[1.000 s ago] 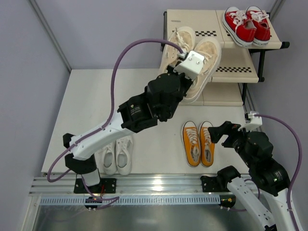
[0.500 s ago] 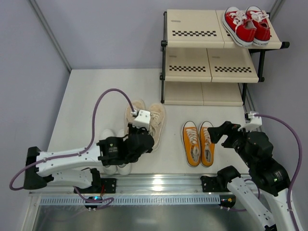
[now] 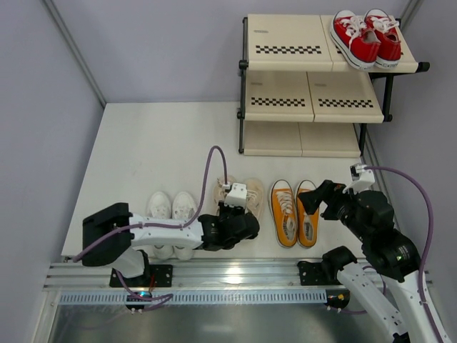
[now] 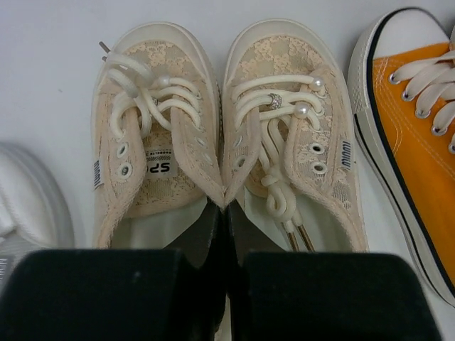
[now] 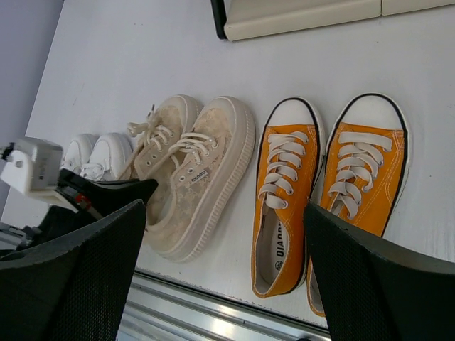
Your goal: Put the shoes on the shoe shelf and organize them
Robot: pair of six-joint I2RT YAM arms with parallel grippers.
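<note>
The left gripper (image 4: 226,220) is pinching together the inner collars of the cream-beige lace sneakers (image 4: 277,135), probably light and floppy, on the tabletop (image 3: 164,143) just left of the orange canvas sneakers (image 3: 295,212); the right gripper (image 3: 319,198) is hanging spread.

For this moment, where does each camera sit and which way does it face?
Top external: fixed above and behind the robot, looking down on the table, the shoe shelf and all four pairs; the left arm and right arm show.
Left wrist: low over the cream-beige sneakers, facing their toes; the left gripper shows at the bottom, shut on their inner collars.
Right wrist: above the table, looking down at the orange sneakers; the right gripper, open, frames the view.
Shared: both wrist views show the cream-beige and orange pairs.
</note>
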